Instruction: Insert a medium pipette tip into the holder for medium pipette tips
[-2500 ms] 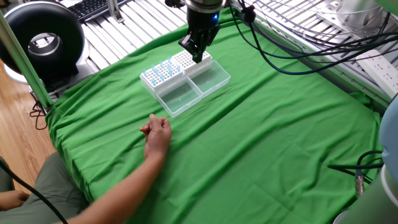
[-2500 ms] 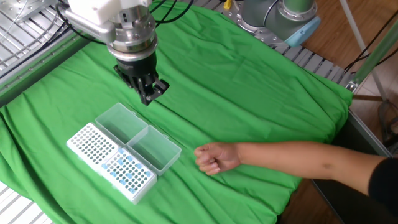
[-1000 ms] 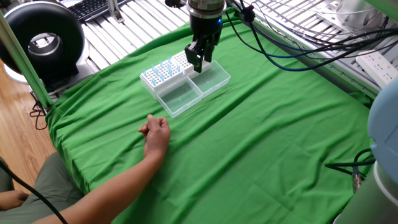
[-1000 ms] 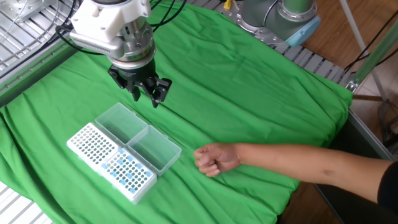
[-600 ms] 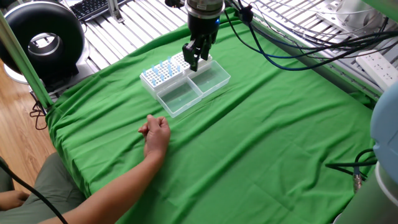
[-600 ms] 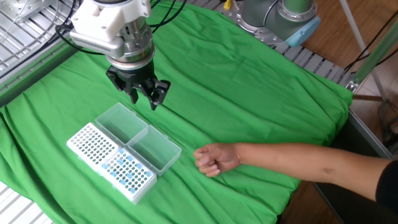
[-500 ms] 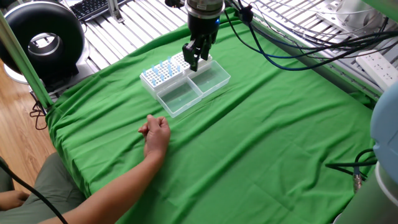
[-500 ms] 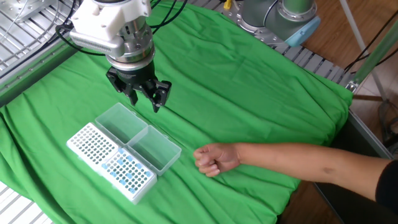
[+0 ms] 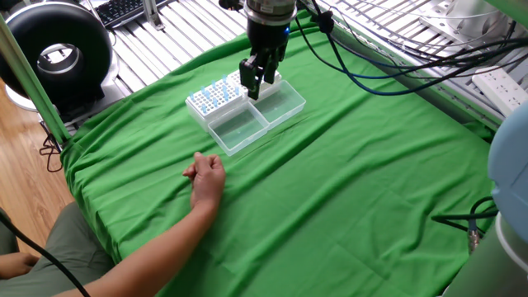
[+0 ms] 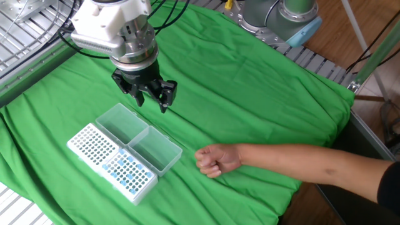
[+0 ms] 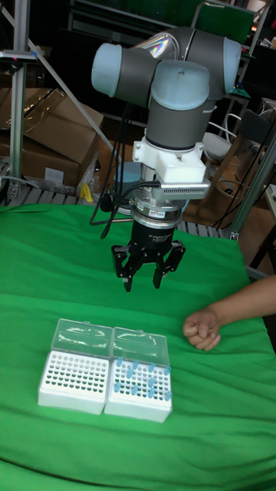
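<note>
Black two-finger gripper [image 11: 143, 278] hovers above green cloth-covered table [image 10: 250, 87], fingers spread, nothing held. Person's clenched fist [image 10: 215, 159] rests on cloth near racks, well apart from gripper. Since half second ago, gripper shifted slightly toward fist. White block-like rack [image 11: 73, 381], clear lid open, lies beside blue-tipped rack [image 11: 140, 390].

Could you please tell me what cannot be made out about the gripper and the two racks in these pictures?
- Rack with blue tips: tip size is too small to tell in the wide fixed views.
- Other rack: partly hidden behind the gripper in one fixed view.
</note>
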{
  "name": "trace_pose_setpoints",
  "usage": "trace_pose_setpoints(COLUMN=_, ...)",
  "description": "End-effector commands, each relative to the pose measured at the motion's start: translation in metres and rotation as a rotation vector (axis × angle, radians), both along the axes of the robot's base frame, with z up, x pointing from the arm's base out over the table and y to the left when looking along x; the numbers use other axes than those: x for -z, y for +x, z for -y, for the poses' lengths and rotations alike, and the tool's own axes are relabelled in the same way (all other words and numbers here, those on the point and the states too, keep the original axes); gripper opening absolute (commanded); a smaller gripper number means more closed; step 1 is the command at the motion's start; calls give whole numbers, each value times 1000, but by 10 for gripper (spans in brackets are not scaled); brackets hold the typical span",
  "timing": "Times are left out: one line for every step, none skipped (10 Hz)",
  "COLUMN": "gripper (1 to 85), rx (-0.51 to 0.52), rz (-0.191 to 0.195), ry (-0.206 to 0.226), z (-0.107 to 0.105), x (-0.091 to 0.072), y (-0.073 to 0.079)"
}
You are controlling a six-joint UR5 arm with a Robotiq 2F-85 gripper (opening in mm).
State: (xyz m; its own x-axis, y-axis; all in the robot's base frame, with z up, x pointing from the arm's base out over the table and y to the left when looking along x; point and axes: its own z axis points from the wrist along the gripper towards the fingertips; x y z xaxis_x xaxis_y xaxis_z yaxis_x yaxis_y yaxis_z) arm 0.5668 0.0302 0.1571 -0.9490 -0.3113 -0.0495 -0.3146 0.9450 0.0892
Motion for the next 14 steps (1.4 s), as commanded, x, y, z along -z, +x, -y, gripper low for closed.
trace_pose_setpoints(gripper=560, rx=-25, rz=25, ry=-17, z=-1, x=4, y=32)
trace_pose_setpoints(gripper=553, rx=-28, rz=28, ry=-21, z=-4, x=5, y=43)
trace_pose_setpoints(gripper=547, rx=-24, rz=28, ry=-15, z=-11, x=6, y=53)
trace_pose_setpoints(gripper=547, rx=-20, rz=33, ry=-13, z=-19, x=7, y=66)
trace_pose_setpoints(gripper=547, rx=-8, rz=43, ry=-8, z=-27, x=10, y=79)
trace_pose_setpoints(gripper=543, rx=0, rz=53, ry=-8, z=-34, x=15, y=91)
trace_pose_setpoints(gripper=543, rx=11, rz=52, ry=-1, z=-39, x=18, y=95)
trace_pose_setpoints(gripper=543, rx=17, rz=46, ry=-1, z=-39, x=18, y=93)
trace_pose_setpoints(gripper=543, rx=22, rz=36, ry=5, z=-41, x=18, y=91)
trace_pose_setpoints(gripper=550, rx=41, rz=21, ry=23, z=-45, x=18, y=88)
trace_pose_setpoints(gripper=550, rx=72, rz=7, ry=26, z=-46, x=18, y=85)
trace_pose_setpoints(gripper=550, rx=100, rz=0, ry=12, z=-42, x=19, y=84)
trace_pose_setpoints(gripper=543, rx=112, rz=6, ry=0, z=-39, x=19, y=85)
trace_pose_setpoints(gripper=497, rx=121, rz=9, ry=-3, z=-43, x=20, y=92)
